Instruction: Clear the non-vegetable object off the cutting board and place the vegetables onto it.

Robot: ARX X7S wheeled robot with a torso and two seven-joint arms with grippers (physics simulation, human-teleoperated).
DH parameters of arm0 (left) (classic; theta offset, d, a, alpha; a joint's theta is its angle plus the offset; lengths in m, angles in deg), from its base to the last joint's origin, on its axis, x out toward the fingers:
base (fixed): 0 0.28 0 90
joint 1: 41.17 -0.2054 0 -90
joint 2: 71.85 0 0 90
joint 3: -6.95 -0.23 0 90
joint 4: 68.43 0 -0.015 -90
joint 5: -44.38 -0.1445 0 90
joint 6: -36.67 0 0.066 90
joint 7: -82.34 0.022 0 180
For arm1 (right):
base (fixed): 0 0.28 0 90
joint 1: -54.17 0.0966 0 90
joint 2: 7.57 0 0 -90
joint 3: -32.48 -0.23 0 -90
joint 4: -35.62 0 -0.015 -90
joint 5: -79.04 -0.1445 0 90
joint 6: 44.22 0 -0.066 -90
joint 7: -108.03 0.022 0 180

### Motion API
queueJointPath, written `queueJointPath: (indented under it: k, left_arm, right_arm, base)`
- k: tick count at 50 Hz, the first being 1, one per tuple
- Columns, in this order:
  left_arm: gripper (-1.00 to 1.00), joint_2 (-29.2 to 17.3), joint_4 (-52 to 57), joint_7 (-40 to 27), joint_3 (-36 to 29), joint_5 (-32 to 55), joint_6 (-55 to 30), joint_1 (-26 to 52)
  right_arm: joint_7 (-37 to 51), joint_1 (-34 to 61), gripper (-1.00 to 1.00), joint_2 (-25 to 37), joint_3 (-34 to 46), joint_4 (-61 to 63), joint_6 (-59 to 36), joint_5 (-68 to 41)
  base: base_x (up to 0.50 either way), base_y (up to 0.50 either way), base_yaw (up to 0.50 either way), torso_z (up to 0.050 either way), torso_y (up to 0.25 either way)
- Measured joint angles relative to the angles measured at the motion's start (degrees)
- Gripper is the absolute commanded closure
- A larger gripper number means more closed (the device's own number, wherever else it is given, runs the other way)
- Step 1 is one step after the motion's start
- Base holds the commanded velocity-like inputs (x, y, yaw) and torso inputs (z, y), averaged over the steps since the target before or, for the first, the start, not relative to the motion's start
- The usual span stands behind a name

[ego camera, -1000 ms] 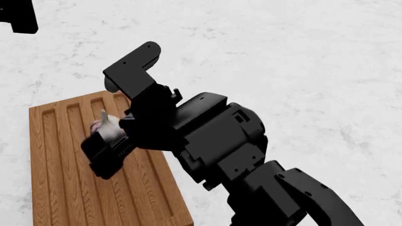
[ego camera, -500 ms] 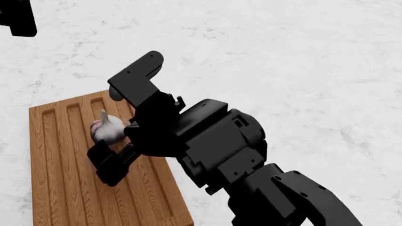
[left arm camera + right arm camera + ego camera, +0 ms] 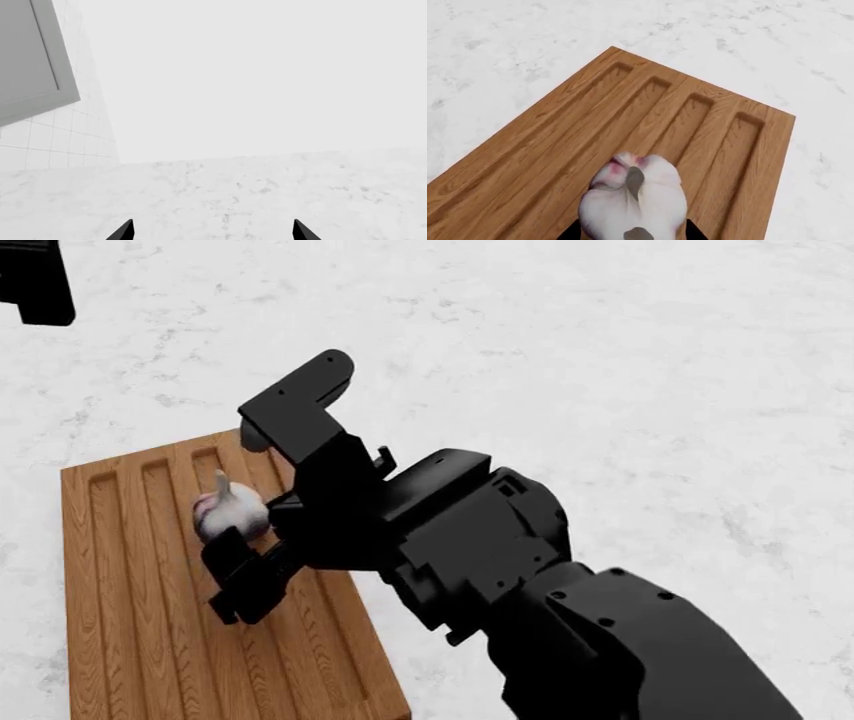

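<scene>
The non-vegetable object [image 3: 635,199], a grey-white bulb with a purplish tint, sits between the black fingertips of my right gripper [image 3: 630,235], which is shut on it. Beneath it lies the cutting board [image 3: 547,135], brown wood with four long grooves. In the head view the bulb [image 3: 224,512] is over the far part of the board [image 3: 134,640], with my right gripper [image 3: 254,525] around it. My left gripper [image 3: 212,235] is open over bare white counter, holding nothing. The vegetables are out of view.
White marbled counter [image 3: 641,390] surrounds the board on all sides. Part of my left arm [image 3: 34,280] shows at the head view's top left corner. A tiled wall and a grey cabinet [image 3: 30,55] stand behind the counter in the left wrist view.
My right arm and gripper have shifted a little to the right in the head view. The bulb stays at about the same spot between the fingers.
</scene>
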Motion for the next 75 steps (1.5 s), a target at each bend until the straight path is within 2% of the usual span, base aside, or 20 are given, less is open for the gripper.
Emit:
queueJointPath:
  k: [8,36,52,75]
  left_arm:
    - [-1.0,-0.2,0.6,-0.3,0.2,0.2,-0.4,-0.2]
    - [-1.0,-0.1,1.9,-0.5,0.5,1.4,-2.2,2.0]
    - [-1.0,-0.4,3.2,-0.7,0.8,2.1,-3.3,2.6]
    - [-1.0,-0.5,2.8,-0.8,0.6,2.4,-2.8,2.6]
  right_arm:
    - [2.4,1.7,1.0,2.2,2.4,3.3,0.0,-3.2]
    - [13.8,8.2,1.0,18.1,2.0,19.8,-5.3,-8.7]
    - [17.3,8.4,1.0,24.1,1.2,19.4,-5.3,-9.0]
    - [25.8,3.8,1.0,32.2,-1.8,18.8,-3.0,-11.5]
  base:
    - [0.0,0.0,0.0,0.0,0.0]
    - [0.0,0.0,0.0,0.0,0.0]
    - [0.0,0.0,0.0,0.0,0.0]
    - [0.0,0.0,0.0,0.0,0.0]
